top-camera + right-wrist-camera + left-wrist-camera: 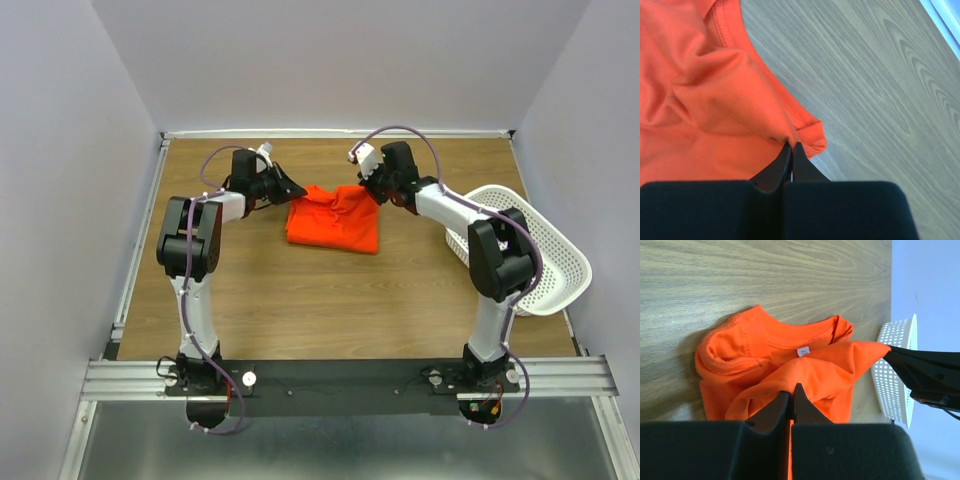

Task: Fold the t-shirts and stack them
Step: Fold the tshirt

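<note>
Mid-fold, left of the basket (551, 262): the left gripper (791, 391) and right gripper (791, 148) each pinch the orange shirt (333, 221) tight by its far edge. Next, probably, both must lay that edge down and open.

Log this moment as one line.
left gripper: shut on t-shirt | right gripper: shut on t-shirt | t-shirt: crumpled on table | basket: far right

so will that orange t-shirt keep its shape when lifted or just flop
Probably floppy: the orange t-shirt lies in soft folds between the left gripper and the right gripper, both pinched shut on its cloth. Likely light, since fingertip pinches alone seem to hold an edge up. Pushed across the table, it would probably bunch rather than slide.
</note>
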Motion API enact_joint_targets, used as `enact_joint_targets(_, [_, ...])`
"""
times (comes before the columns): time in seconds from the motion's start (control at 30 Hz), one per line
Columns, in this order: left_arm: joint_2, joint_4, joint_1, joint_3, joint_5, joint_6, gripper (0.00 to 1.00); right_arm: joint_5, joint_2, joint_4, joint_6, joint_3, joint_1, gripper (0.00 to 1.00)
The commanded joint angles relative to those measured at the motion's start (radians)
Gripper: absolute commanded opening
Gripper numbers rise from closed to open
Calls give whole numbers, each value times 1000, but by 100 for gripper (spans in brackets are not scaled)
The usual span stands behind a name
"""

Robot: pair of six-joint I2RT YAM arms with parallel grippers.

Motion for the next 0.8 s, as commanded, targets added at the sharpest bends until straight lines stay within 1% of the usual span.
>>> enact_joint_targets(0.0, [27,-9,9,40,28,26,0,79,-39,40,18,-27,-6,0])
enact_joint_targets(0.2, [50,-12,12,76,14,13,0,169,-33,49,37,-36,-6,0])
enact_joint_targets(0.27, [59,-14,12,92,11,7,0,178,-42,52,35,-45,-6,1])
enact_joint_targets(0.33, [73,-23,12,109,8,7,0,227,-48,57,52,-53,-5,1])
enact_joint_targets(0.47, [96,-37,12,135,-1,10,0,270,-65,52,78,-74,-6,1])
enact_joint_targets(0.77, [128,-57,12,181,-6,18,0,286,-115,52,106,-140,-6,1])
